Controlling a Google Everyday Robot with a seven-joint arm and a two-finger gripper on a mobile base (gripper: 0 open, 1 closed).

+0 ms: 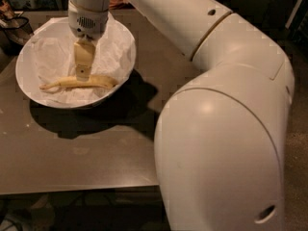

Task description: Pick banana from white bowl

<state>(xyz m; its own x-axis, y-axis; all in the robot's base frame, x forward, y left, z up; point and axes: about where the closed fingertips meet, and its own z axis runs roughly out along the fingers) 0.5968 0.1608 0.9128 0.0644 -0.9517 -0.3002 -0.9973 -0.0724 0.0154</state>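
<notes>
The pale yellow banana (79, 83) lies lengthwise in the white bowl (29, 88), on crumpled white paper. Its thin stem end points left and its thicker end points right. The bowl stands at the far left of a dark table. My gripper (83, 75) hangs straight down from the white wrist into the bowl. Its tip is at the middle of the banana, touching it or just above it. The banana rests on the paper and is not lifted.
My large white arm (216, 143) fills the right half of the view and hides that side of the brown table (86, 148). A dark object (12, 25) sits beyond the bowl at the far left. The table's front edge runs along the bottom.
</notes>
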